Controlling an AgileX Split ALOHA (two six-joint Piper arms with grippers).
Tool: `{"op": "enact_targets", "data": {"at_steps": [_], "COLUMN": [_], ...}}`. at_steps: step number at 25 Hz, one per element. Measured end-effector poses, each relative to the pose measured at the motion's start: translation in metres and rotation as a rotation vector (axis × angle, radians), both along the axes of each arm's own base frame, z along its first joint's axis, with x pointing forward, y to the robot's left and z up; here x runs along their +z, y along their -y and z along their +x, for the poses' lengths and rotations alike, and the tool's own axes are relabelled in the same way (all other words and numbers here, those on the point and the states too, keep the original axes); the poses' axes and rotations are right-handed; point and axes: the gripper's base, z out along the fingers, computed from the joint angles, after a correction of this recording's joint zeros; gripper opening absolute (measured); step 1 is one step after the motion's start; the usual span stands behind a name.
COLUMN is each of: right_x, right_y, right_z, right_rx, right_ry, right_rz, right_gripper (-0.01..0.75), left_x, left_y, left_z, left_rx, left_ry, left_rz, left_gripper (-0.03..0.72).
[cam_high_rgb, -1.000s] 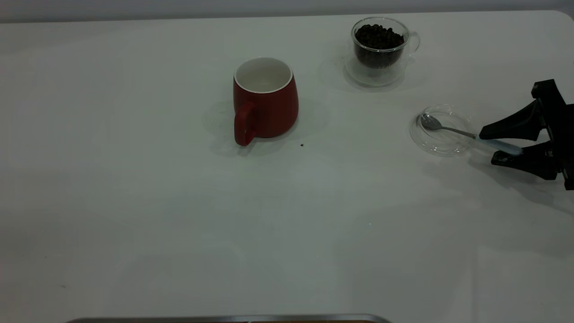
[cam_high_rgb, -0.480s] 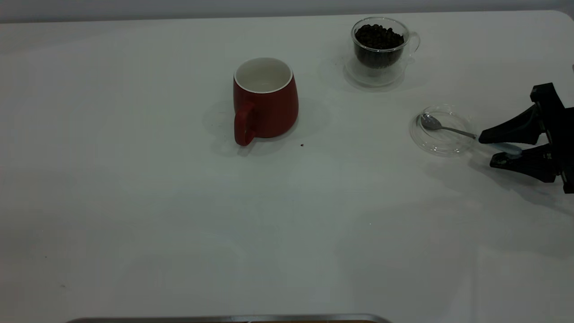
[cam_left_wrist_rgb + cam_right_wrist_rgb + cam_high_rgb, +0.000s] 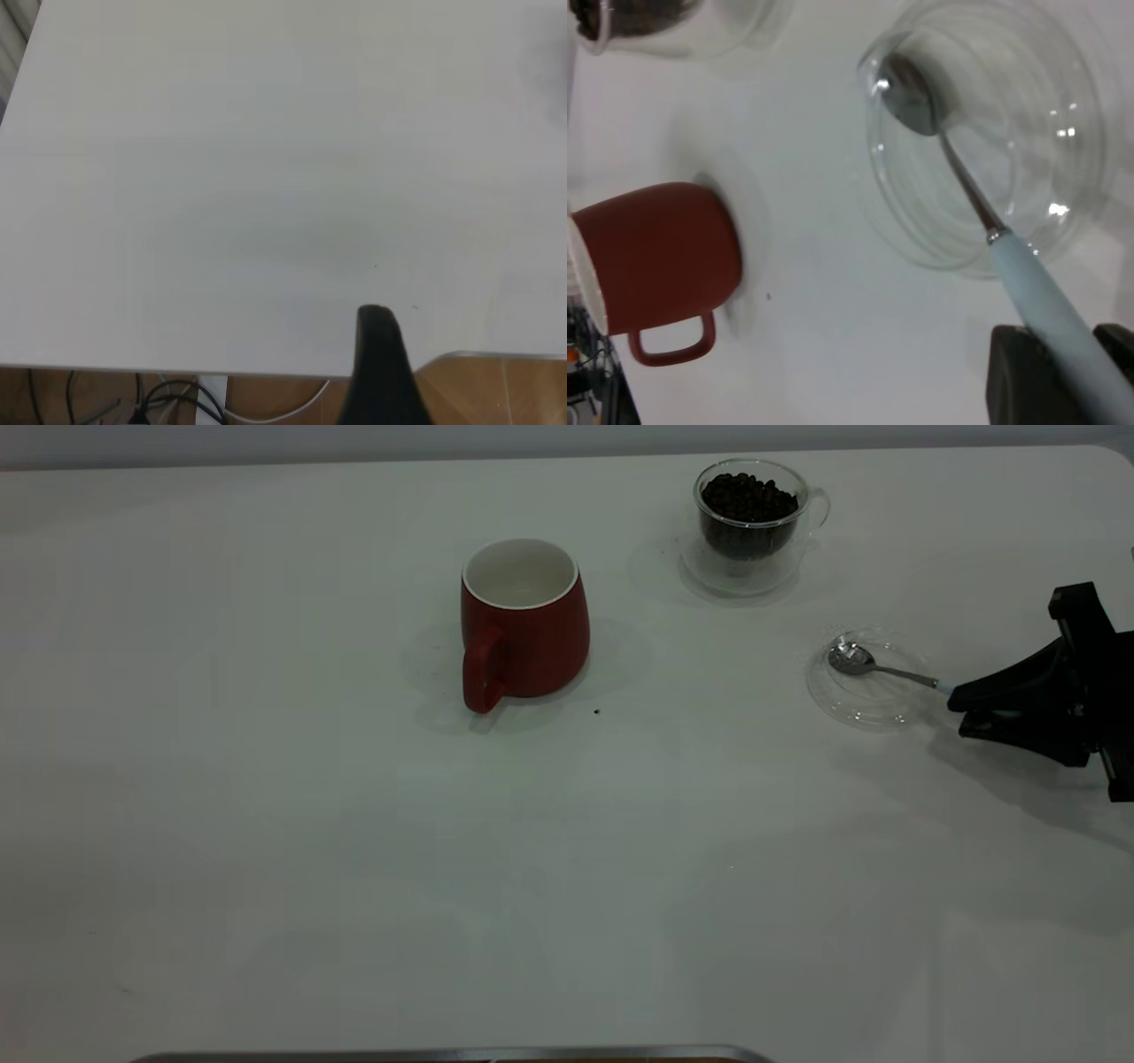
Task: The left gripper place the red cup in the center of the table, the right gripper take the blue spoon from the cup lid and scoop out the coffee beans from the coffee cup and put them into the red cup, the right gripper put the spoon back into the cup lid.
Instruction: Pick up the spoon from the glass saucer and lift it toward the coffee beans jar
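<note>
The red cup point(image 3: 524, 624) stands upright near the table's point(image 3: 266, 824) middle, handle toward the front; it shows too in the right wrist view point(image 3: 656, 257). The coffee cup point(image 3: 751, 514), full of coffee beans point(image 3: 749, 498), stands at the back right. In front of it lies the cup lid point(image 3: 833, 700), with the blue spoon's point(image 3: 855, 660) bowl resting in it. My right gripper point(image 3: 961, 707) is at the right edge, still closing on the spoon's pale blue handle point(image 3: 1045, 301) just outside the lid point(image 3: 1063, 115). My left gripper point(image 3: 381, 372) shows only as a black part over the table's edge.
A single stray bean point(image 3: 596, 711) lies just right of the red cup's base. A metal rim point(image 3: 443, 1054) runs along the front edge. Beyond the table edge near the left arm hang cables point(image 3: 177, 398) over a wooden floor.
The right gripper's jaws have narrowed and are still closing on the spoon's handle. The spoon's bowl has shifted slightly in the lid. The red cup and the coffee cup have not moved.
</note>
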Motion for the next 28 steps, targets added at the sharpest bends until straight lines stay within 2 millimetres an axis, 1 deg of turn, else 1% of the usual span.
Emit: {"op": "enact_targets", "data": {"at_steps": [7, 18, 22, 28], "right_x": [0.003, 0.006, 0.015, 0.039], "right_y": [-0.003, -0.006, -0.005, -0.001], "right_z": [0.0, -0.003, -0.002, 0.004], "right_rx": [0.023, 0.059, 0.08, 0.101], "right_ry": [0.023, -0.005, -0.02, 0.002], "right_rz": [0.027, 0.064, 0.058, 0.036], "right_gripper": [0.117, 0.116, 0.112, 0.111], "left_x": [0.0, 0.0, 0.0, 0.0], "left_y": [0.0, 0.0, 0.0, 0.0], "left_z": [0.0, 0.0, 0.0, 0.0], "left_rx": [0.0, 0.0, 0.0, 0.0], "left_ry": [0.0, 0.0, 0.0, 0.0], "left_rz": [0.0, 0.0, 0.0, 0.0], "left_gripper": [0.593, 0.593, 0.593, 0.593]}}
